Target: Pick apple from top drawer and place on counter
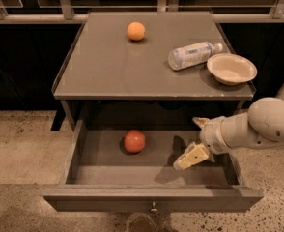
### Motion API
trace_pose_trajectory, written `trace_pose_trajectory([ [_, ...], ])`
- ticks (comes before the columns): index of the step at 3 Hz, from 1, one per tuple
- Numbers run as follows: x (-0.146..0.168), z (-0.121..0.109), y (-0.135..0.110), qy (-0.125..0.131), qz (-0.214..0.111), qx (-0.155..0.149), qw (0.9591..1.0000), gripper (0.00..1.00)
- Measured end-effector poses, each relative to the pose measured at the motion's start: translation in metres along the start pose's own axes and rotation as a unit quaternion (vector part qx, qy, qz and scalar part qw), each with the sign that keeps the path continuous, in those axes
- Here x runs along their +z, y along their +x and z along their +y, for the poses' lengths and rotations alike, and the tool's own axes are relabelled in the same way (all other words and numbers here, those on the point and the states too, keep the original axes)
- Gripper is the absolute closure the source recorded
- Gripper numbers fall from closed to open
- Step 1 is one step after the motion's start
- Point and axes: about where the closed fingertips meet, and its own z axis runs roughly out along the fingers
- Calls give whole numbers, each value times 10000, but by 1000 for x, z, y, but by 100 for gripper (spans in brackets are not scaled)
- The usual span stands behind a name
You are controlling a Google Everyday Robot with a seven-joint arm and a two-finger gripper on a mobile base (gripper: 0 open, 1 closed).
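Note:
The red apple (134, 141) lies on the floor of the open top drawer (151, 198), left of its middle. The drawer is pulled out under the counter (108, 66). My gripper (195, 139) hangs inside the drawer on the right side, to the right of the apple and apart from it. Its fingers are spread, one cream fingertip (191, 157) low over the drawer floor and the other near the counter's underside. It holds nothing.
On the counter are an orange fruit (136, 31) at the back, a plastic bottle (192, 55) lying on its side and a beige bowl (231, 68) at the right edge. The white arm (258, 128) enters from the right. Speckled floor surrounds the cabinet.

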Motion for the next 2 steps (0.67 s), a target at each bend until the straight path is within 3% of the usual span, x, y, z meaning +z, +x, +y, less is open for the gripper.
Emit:
trace_pose_trajectory([
  [1, 35, -13, -13, -40, -228, 12, 9997, 0],
  [2, 37, -13, -12, -44, -235, 26, 9997, 0],
])
